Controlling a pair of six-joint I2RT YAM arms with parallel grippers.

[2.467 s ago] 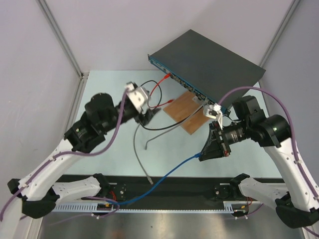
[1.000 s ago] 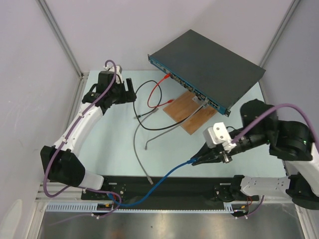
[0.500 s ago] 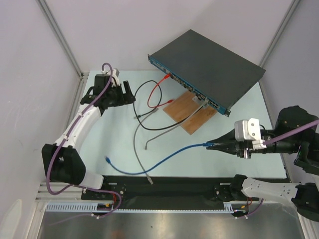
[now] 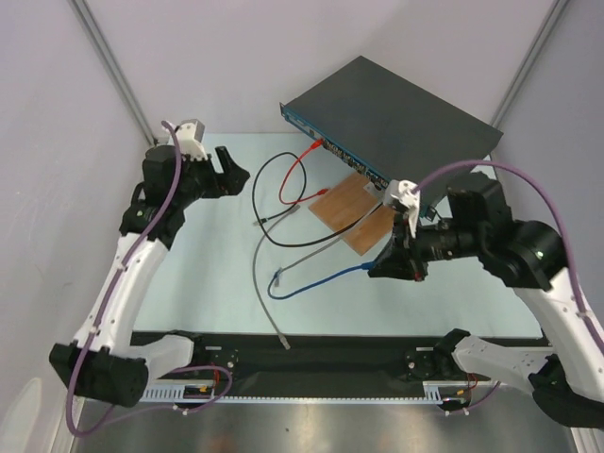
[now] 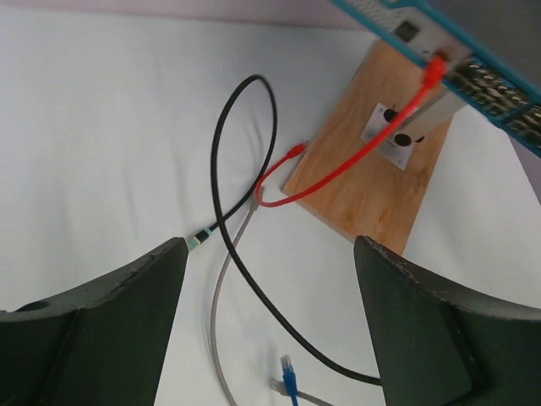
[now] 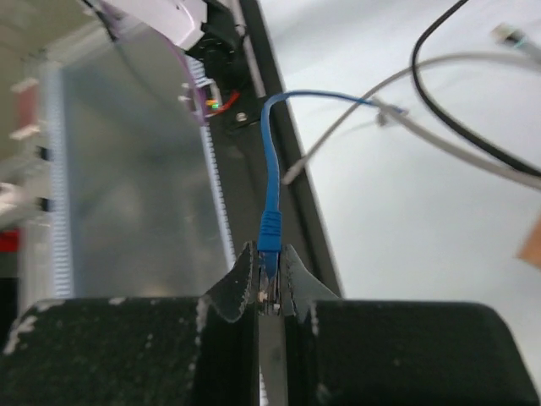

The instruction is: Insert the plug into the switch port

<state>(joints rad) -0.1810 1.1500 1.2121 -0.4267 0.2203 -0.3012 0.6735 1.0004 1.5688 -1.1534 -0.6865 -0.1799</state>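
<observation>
Wooden board (image 5: pixel 372 203); red cable (image 5: pixel 293 151), black cable (image 5: pixel 214 161), grey cable (image 5: pixel 217 283) nearby.

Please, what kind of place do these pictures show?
Probably a robotics test cell, not a home: plain grey panel walls enclose the table, where a network switch and several patch cables lie.

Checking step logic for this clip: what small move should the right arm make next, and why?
Probably bring the right gripper toward the left one for a handover. It is shut on the plug of the blue cable, yet it points at the near edge of the table, away from the sockets.
</observation>
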